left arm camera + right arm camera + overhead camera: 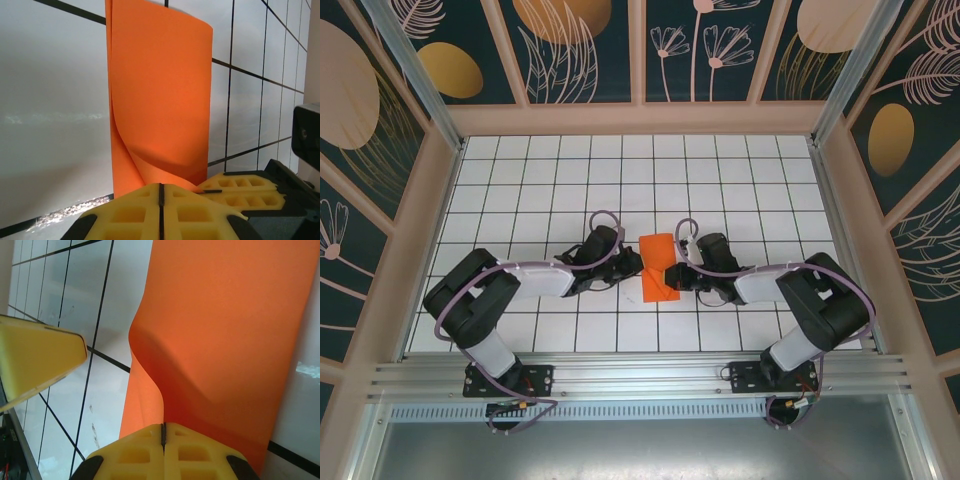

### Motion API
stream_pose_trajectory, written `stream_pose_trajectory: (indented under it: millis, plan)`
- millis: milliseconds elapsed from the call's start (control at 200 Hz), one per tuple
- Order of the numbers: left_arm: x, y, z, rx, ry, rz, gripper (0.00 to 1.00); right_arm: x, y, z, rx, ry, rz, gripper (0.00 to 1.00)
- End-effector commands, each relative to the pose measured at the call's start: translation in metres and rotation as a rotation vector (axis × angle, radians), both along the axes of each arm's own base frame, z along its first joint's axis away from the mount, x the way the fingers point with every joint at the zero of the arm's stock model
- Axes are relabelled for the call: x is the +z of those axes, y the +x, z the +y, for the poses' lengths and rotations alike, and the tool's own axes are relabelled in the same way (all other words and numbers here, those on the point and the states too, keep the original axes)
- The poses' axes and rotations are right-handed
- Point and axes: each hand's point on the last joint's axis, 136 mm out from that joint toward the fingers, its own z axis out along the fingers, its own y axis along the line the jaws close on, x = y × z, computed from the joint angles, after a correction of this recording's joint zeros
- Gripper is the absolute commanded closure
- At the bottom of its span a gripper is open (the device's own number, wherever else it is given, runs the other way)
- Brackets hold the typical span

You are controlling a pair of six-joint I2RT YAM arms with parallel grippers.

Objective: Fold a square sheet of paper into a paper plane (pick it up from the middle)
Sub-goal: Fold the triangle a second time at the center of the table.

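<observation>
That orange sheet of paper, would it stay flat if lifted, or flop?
Probably floppy: the orange sheet of paper curls and buckles at one edge in the left wrist view. Likely very light, as it looks thin. Pushed, it might slide or crumple on the smooth white tiled table.

Plain orange paper (659, 267) on a white table (620, 170) with thin black grid lines.
The walls (585, 50) are dark teal with peach and gold flower shapes; the arms (480, 295) are black.
</observation>
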Motion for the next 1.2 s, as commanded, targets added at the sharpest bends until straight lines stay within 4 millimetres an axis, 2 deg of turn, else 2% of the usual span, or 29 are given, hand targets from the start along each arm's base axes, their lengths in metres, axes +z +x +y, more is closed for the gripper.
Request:
stream_pose_trajectory:
  millis: [0, 185, 410, 505, 646, 721, 856, 1001, 1191]
  plan:
    - [-0.004, -0.012, -0.005, -0.039, 0.011, 0.019, 0.9, 0.015, 0.009, 0.004, -0.01, 0.034, -0.023, 0.99]
    - [-0.01, -0.025, -0.008, -0.048, 0.01, 0.042, 0.9, 0.026, 0.008, 0.005, -0.017, 0.063, -0.022, 0.98]
    - [-0.004, -0.024, 0.007, 0.021, 0.025, 0.015, 0.9, 0.044, 0.004, 0.011, -0.065, 0.129, 0.006, 0.98]
    - [-0.003, -0.028, 0.008, 0.016, 0.015, 0.021, 0.9, 0.053, 0.004, 0.015, -0.101, 0.138, 0.001, 0.97]
    - [-0.001, -0.03, 0.008, 0.014, -0.013, 0.015, 0.89, 0.057, 0.002, 0.024, -0.15, 0.136, 0.022, 0.96]
    - [0.002, -0.029, 0.003, -0.001, -0.028, 0.012, 0.88, 0.058, -0.001, 0.029, -0.134, 0.121, 0.014, 0.93]
    - [0.001, -0.027, -0.008, -0.022, -0.057, 0.024, 0.88, 0.054, 0.002, 0.023, -0.116, 0.026, -0.032, 0.91]
    - [0.001, -0.02, -0.02, -0.027, -0.096, 0.027, 0.87, 0.052, -0.003, 0.024, -0.045, -0.023, -0.047, 0.87]
    - [0.005, -0.015, -0.027, -0.012, -0.149, 0.022, 0.86, 0.051, -0.006, 0.021, 0.021, -0.095, -0.073, 0.77]
